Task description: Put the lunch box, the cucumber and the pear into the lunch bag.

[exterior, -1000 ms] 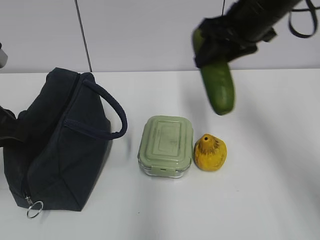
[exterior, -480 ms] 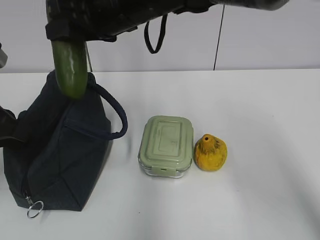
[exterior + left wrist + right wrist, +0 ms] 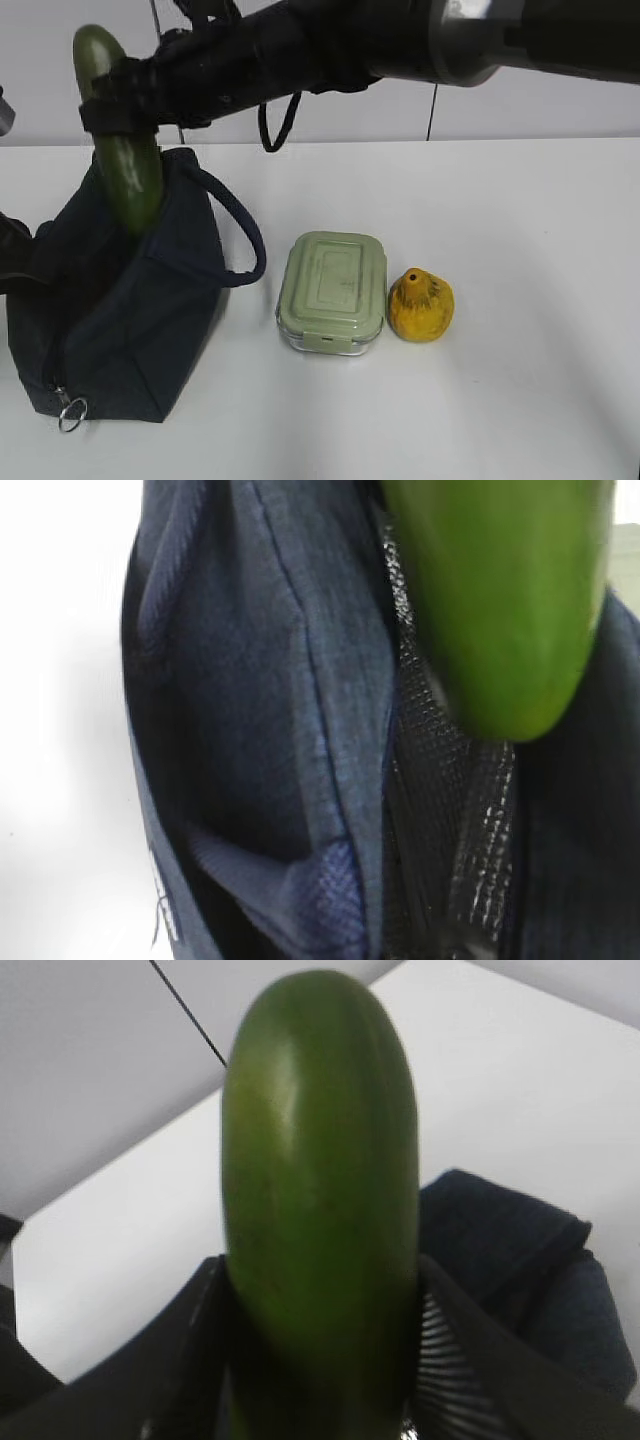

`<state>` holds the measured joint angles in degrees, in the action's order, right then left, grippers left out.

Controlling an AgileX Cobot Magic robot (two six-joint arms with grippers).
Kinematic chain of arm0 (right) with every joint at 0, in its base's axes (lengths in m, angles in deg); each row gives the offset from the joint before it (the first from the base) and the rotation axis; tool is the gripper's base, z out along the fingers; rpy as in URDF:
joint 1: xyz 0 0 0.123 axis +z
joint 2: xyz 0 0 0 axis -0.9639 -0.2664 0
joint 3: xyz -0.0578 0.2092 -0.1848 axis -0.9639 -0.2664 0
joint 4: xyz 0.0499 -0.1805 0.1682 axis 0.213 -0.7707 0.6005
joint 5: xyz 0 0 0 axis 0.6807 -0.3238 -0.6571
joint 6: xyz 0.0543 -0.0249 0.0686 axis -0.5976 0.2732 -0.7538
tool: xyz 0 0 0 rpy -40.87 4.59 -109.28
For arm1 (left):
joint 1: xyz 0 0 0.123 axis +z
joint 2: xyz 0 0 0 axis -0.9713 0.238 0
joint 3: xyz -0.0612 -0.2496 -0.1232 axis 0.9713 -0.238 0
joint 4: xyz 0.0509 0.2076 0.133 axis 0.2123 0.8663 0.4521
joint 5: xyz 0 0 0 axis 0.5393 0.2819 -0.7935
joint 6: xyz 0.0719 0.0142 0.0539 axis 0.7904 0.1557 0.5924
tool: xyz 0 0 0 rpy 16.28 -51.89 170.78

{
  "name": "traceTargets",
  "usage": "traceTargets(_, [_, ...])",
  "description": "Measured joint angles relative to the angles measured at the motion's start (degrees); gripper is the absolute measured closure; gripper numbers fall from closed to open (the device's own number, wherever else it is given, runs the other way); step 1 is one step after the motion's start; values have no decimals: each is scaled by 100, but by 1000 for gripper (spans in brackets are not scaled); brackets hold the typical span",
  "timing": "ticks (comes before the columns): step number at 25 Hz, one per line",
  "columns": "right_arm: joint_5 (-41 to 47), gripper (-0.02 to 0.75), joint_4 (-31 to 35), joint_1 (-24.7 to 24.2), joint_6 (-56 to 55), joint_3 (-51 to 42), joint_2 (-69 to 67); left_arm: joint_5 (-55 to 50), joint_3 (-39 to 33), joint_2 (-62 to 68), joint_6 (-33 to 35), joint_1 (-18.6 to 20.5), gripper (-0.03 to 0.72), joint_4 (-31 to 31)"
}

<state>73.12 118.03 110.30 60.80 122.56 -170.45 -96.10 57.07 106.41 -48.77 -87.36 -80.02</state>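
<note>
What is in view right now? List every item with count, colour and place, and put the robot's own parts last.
cucumber: one, dark green, held nearly upright over the open top of the bag, lower end at the opening.
lunch bag: one, dark navy, left side of the table, metal ring pull at its near corner.
lunch box: one, clear with a pale green lid, middle of the table, right of the bag.
pear: one, yellow-orange, just right of the box.
table: one, white.
right gripper: one, black, reaching across to the left, closed on the cucumber.
left gripper: one, black, partly in view at the far left edge, closed on the bag's side; its camera looks into the bag.
</note>
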Motion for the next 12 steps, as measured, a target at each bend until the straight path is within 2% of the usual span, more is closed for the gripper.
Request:
traceTargets(2, [147, 372, -414, 0, -164, 0, -15, 10, 0, 0, 0, 0, 704, 0])
traceTargets(6, [365, 346, -638, 0, -225, 0, -40, 12, 0, 0, 0, 0, 704, 0])
traceTargets(8, [376, 287, -662, 9, -225, 0, -40, 12, 0, 0, 0, 0, 704, 0])
traceTargets(10, [416, 171, -719, 9, -225, 47, -40, 12, 0, 0, 0, 0, 704, 0])
traceTargets(12, [552, 108, -795, 9, -225, 151, -40, 12, 0, 0, 0, 0, 704, 0])
